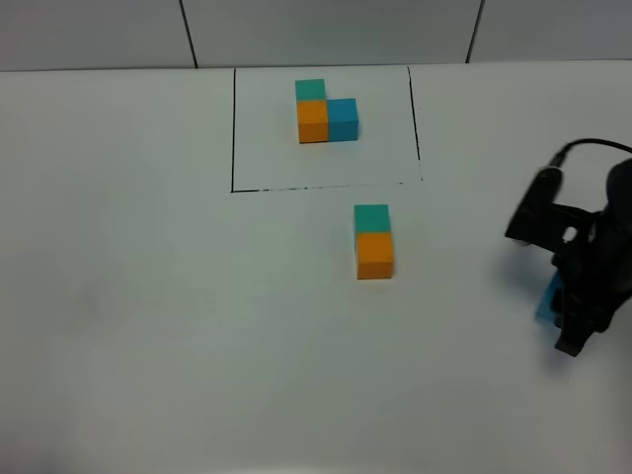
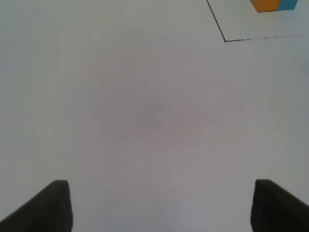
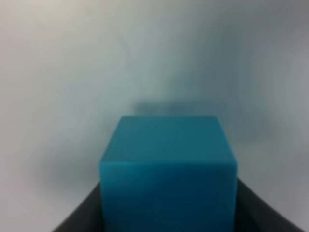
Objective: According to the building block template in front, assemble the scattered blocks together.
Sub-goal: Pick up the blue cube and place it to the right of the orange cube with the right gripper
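Nearest, the right gripper (image 1: 565,308) has its jaws closed on the blue cube (image 3: 168,169), low at the right of the bench (image 1: 148,326); the cube sits squarely between the jaws. It looks light, rigid and matte, so flat opposite faces give the surest hold, with little risk of slipping. The left gripper (image 2: 159,208) hangs over bare bench with its jaws well apart and empty. Farther on, at mid-bench, one teal-green cube (image 1: 371,217) touches one orange cube (image 1: 374,255), joined in a line. Farthest, the building block template (image 1: 326,111) lies inside its black drawn rectangle (image 1: 233,128): three joined cubes. Loose cubes number three, one per colour.
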